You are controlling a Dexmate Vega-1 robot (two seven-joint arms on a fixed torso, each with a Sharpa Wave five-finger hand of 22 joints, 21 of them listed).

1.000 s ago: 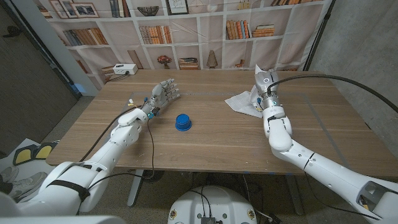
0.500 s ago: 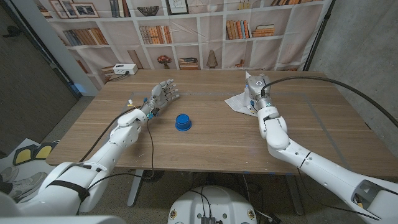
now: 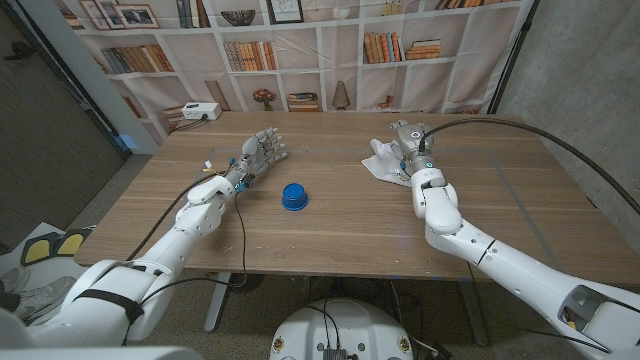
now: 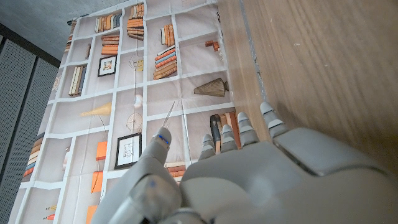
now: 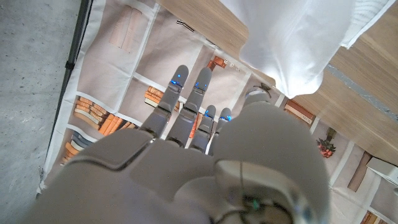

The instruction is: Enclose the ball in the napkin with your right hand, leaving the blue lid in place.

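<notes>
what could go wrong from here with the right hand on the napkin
The ball is hidden, so the right hand over the napkin may fold cloth without enclosing it. The napkin looks loosely bunched, so a fold may spring open. The blue lid sits apart, so a nudge seems unlikely unless the arm sweeps left.

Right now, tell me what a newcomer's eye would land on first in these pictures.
First the white napkin, crumpled just right of the wooden table's middle, with the right robot hand over it. Next the blue lid, alone near the table's middle. Then the left robot hand, fingers apart and holding nothing, left of the table's middle before the bookshelf backdrop.
</notes>
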